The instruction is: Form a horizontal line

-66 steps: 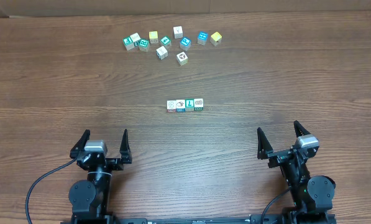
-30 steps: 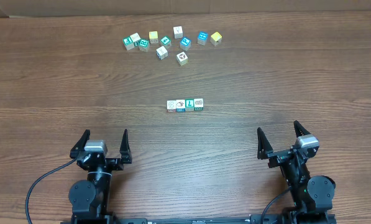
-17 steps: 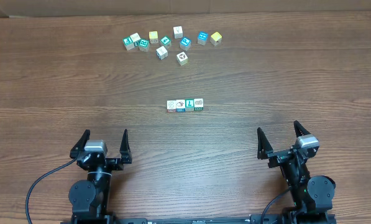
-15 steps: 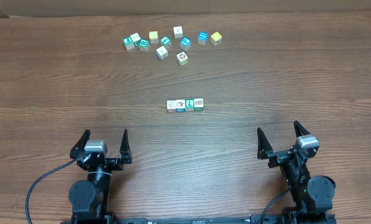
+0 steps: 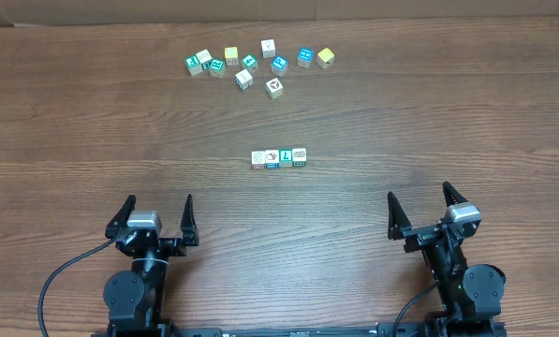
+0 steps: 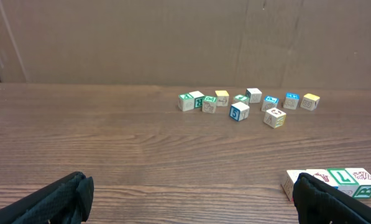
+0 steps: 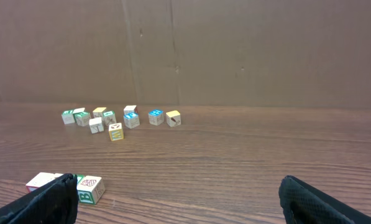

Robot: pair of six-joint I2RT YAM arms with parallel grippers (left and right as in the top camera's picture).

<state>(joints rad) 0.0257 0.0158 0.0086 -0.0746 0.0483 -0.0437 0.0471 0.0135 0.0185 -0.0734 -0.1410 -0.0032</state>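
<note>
Overhead view: horizontal line (image 5: 279, 158) of 4 cubes, edge to edge, at mid-worktop (image 5: 73, 140); judged complete.
Loose cubes (image 5: 256, 64): scattered along the far side, well apart from the row; probably unused spares.
Left jaws: spread wide, empty, at the near edge — likely parked clear of the row.
Right jaws: likewise wide and empty.
Row versus jaws: ahead, between both, touching neither.

Setting: you are at a robot lab bench, shown by the wood-grain table (image 5: 73, 140), the plain brown board wall (image 6: 141, 37) along its far edge, the left arm (image 5: 134, 285) and right arm (image 5: 466, 276) mounted at its near edge, two black cables (image 5: 59, 271).
</note>
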